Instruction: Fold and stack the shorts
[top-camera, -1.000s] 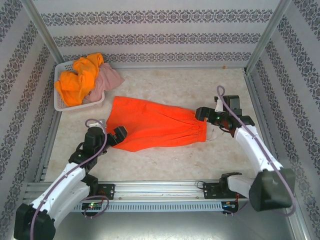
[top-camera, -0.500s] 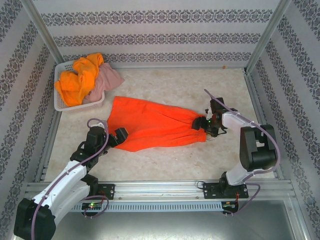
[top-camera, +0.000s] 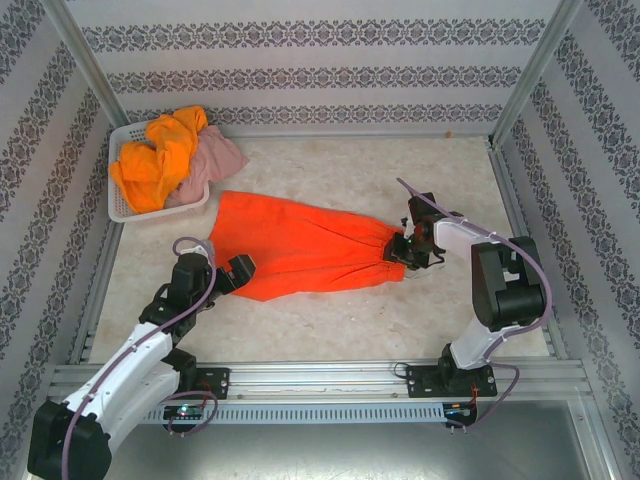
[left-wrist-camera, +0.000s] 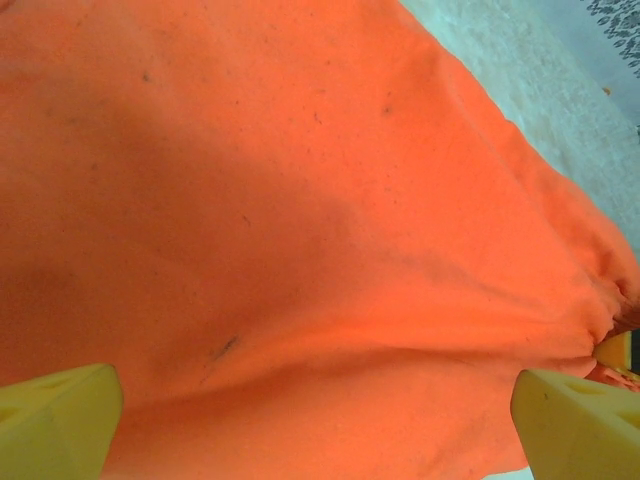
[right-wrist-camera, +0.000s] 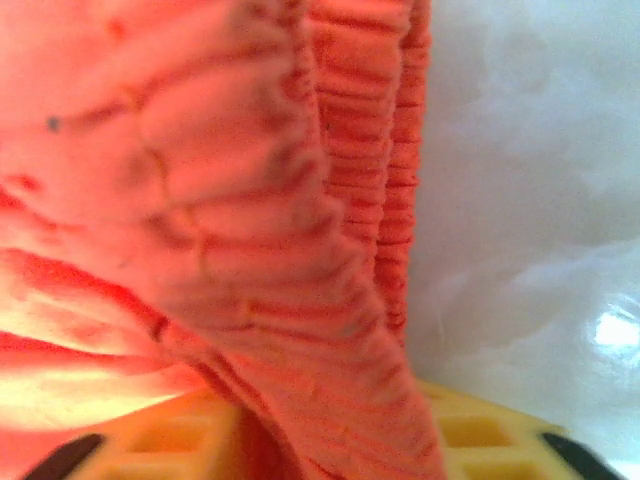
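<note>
Beige table: red-orange shorts flat mid-table, waistband to my R.
Basket: far L corner, yellow-orange shorts + pink shorts heaped in it.
L claw: mine, spread wide over hem side.
R claw: mine, pinching waistband gathers.

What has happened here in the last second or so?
The right gripper swung in to the red shorts and closed on their waistband. The left gripper stayed open at the other end; the basket and its clothes look unchanged.
</note>
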